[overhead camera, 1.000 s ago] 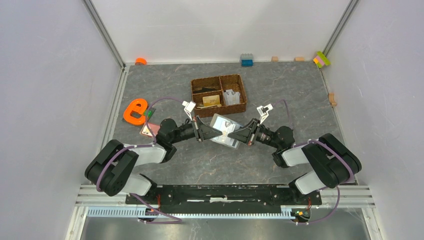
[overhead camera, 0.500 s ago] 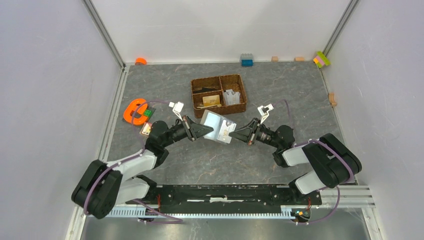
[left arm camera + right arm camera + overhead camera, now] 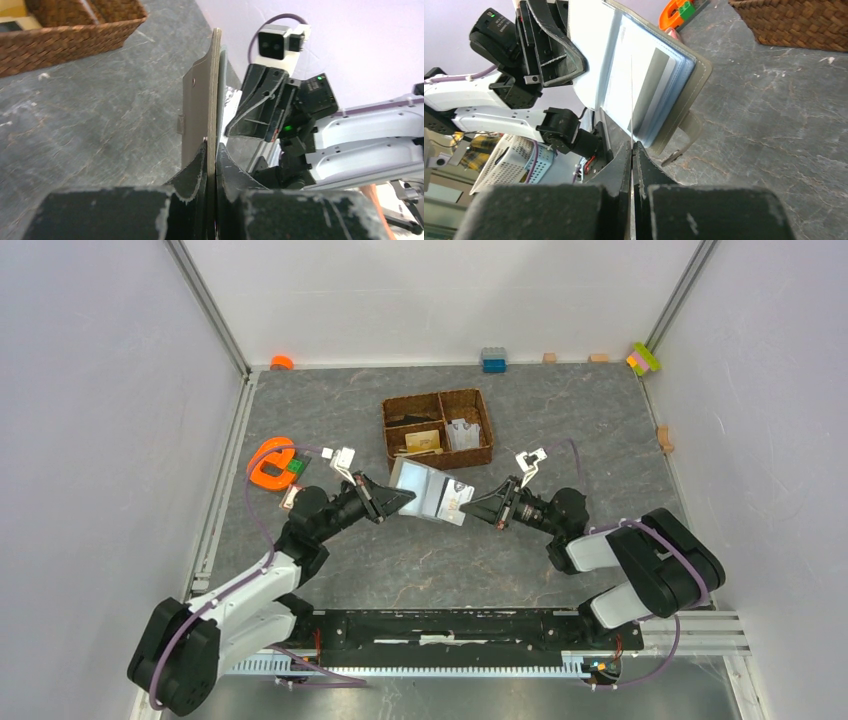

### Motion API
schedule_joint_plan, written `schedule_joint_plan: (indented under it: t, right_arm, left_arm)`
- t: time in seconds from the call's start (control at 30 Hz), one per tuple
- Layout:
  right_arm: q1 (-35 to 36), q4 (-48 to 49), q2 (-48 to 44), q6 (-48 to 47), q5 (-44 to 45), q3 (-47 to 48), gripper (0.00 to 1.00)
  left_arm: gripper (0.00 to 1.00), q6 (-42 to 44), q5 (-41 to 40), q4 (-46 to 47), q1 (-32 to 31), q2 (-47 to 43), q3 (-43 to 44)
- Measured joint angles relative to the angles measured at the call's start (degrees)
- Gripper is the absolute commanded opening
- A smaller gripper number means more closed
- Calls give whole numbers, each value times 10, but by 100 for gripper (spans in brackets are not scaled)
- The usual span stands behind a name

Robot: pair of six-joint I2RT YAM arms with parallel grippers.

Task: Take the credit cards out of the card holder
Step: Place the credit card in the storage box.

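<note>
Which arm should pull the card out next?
Right. The right gripper pinches a thin sheet, likely a card, in the open card holder; the left gripper is clamping the holder itself.

A brown woven basket point(image 3: 437, 430) sits toward the far edge of the worktop point(image 3: 600, 430). Near the left edge lies an orange e-shaped piece point(image 3: 268, 464) with a green block point(image 3: 297, 470) beside it. Along the far edge are a blue-grey block point(image 3: 493, 360) and, in the right corner, a multicoloured block stack point(image 3: 644, 358).
</note>
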Motion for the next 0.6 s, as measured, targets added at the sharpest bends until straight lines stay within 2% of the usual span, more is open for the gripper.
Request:
schedule_joint_plan:
  t: [0.13,0.27,0.43,0.6]
  right_arm:
    - [-3,-45,-16,-27,10,0,0]
    - [-5,-132,-47,-75,28,9,0]
    - [-12,-323,-97,-169,92,67,0]
    - [-25,-456,-91,-226,133,144,0]
  left_arm:
    - [5,18,-33,-59,0,-20,0]
    - [2,31,-72,-105,0,-53,0]
    - [2,42,-109,-144,0,-80,0]
    - [2,47,-141,-188,0,-100,0]
